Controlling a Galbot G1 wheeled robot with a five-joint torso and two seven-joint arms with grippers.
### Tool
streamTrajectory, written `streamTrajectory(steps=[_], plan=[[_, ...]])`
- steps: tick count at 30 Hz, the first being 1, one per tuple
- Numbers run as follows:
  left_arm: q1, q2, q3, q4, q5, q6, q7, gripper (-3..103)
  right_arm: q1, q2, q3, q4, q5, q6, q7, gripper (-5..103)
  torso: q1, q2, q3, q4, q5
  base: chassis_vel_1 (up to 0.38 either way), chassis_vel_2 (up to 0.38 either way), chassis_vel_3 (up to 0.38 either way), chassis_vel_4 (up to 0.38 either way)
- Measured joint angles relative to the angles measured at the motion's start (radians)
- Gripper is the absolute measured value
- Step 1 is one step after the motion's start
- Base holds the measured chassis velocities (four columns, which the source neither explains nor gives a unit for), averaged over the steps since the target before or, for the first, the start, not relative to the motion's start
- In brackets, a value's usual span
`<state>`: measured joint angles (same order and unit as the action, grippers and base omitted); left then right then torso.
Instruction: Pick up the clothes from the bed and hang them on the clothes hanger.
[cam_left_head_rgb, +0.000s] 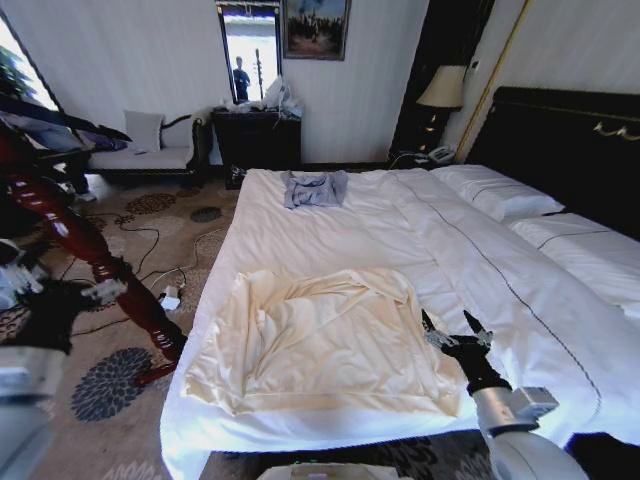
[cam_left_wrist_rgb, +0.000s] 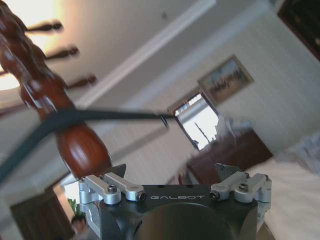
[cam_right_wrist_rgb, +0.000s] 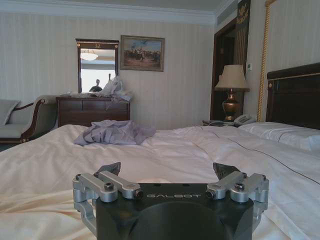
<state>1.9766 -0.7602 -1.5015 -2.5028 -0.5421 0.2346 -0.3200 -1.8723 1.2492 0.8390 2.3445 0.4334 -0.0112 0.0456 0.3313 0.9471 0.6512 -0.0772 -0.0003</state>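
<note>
The cream-yellow clothes (cam_left_head_rgb: 320, 345) are lying rumpled and spread on the near part of the bed (cam_left_head_rgb: 400, 240), close to its foot edge and toward the robot's left side of the white sheet. The right claw (cam_left_head_rgb: 455, 334) is hovering just beside the garment's right edge, low over the sheet, with its 2 fingers spread wide and holding nothing. In the right wrist view the same claw (cam_right_wrist_rgb: 170, 172) is pointing along the bed toward the far wall, jaws well apart, with the pale garment (cam_right_wrist_rgb: 35, 210) lying under and beside it.

A small blue-grey garment (cam_left_head_rgb: 315, 187) is lying crumpled at the far side of the bed.

The left claw (cam_left_wrist_rgb: 172, 172) is raised beside the reddish-brown wooden post (cam_left_wrist_rgb: 75, 135), its fingers wide and holding nothing. The thin black clothes hanger (cam_left_wrist_rgb: 100, 116) is hanging across that post, just above the claw. In the head view the post (cam_left_head_rgb: 90, 255) is standing on the carpet left of the bed.
</note>
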Motion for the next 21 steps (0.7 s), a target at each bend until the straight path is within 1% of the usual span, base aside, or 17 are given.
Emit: streamTrajectory(steps=[1, 2, 3, 5, 6, 7, 8, 9, 12, 15, 18, 21], plan=[[0.000, 0.020, -0.046, 0.000, -0.035, 0.003, 0.004, 100, -0.004, 0.001, 0.000, 0.000, -0.004, 0.003, 0.000, 100, 0.000, 0.000, 0.000, 0.0000, 0.0001, 0.000, 0.000, 0.000, 0.000], [-0.001, 0.033, -0.074, 0.000, -0.054, 0.005, 0.005, 100, -0.005, 0.001, 0.001, 0.000, -0.007, 0.005, -0.001, 100, 0.000, 0.000, 0.000, 0.0001, 0.0001, 0.000, 0.000, 0.000, 0.000], [-0.006, 0.061, -0.133, 0.000, -0.095, 0.011, 0.006, 100, -0.008, 0.001, 0.001, -0.001, -0.012, 0.008, -0.001, 100, 0.000, 0.000, 0.000, 0.0001, 0.0001, 0.000, 0.000, 0.000, 0.000], [-0.016, 0.097, -0.201, 0.000, -0.142, 0.040, 0.000, 100, -0.008, 0.002, 0.001, -0.006, -0.016, 0.010, -0.001, 100, 0.000, 0.000, 0.000, -0.0001, 0.0002, 0.000, 0.000, 0.000, 0.000], [-0.016, 0.097, -0.201, 0.000, -0.142, 0.040, 0.000, 100, -0.008, 0.002, 0.001, -0.006, -0.016, 0.010, -0.001, 100, 0.000, 0.000, 0.000, -0.0001, 0.0002, 0.000, 0.000, 0.000, 0.000], [-0.017, 0.108, -0.232, 0.000, -0.155, 0.057, -0.004, 100, -0.006, 0.002, 0.000, -0.009, -0.019, 0.011, -0.001, 100, 0.000, 0.000, 0.000, -0.0002, 0.0002, 0.000, 0.000, 0.000, 0.000], [-0.012, 0.117, -0.283, 0.000, -0.163, 0.081, -0.005, 100, -0.003, 0.005, -0.003, -0.014, -0.026, 0.012, -0.001, 100, 0.000, 0.000, 0.000, 0.0000, 0.0002, 0.000, 0.000, 0.000, 0.000], [-0.012, 0.117, -0.283, 0.000, -0.163, 0.081, -0.005, 100, -0.003, 0.005, -0.003, -0.014, -0.026, 0.012, -0.001, 100, 0.000, 0.000, 0.000, 0.0000, 0.0002, 0.000, 0.000, 0.000, 0.000], [0.009, 0.128, -0.370, 0.001, -0.156, 0.092, 0.006, 100, -0.003, 0.011, -0.011, -0.020, -0.035, 0.014, -0.002, 100, 0.000, 0.000, 0.000, 0.0002, 0.0002, 0.000, 0.000, 0.000, 0.000], [0.013, 0.141, -0.396, 0.025, -0.150, 0.086, 0.013, 100, -0.004, 0.012, -0.013, -0.023, -0.038, 0.016, -0.003, 100, 0.000, 0.000, 0.000, 0.0000, 0.0004, 0.000, 0.000, 0.000, 0.000], [0.007, 0.153, -0.412, 0.106, -0.142, 0.076, 0.020, 100, -0.004, 0.010, -0.012, -0.025, -0.038, 0.017, -0.003, 100, 0.000, 0.000, 0.000, 0.0000, 0.0002, 0.000, 0.000, 0.000, 0.000], [0.003, 0.154, -0.411, 0.141, -0.135, 0.077, 0.019, 100, -0.004, 0.010, -0.010, -0.026, -0.037, 0.017, -0.003, 100, 0.000, 0.000, 0.000, 0.0001, 0.0000, 0.000, 0.000, 0.000, 0.000]])
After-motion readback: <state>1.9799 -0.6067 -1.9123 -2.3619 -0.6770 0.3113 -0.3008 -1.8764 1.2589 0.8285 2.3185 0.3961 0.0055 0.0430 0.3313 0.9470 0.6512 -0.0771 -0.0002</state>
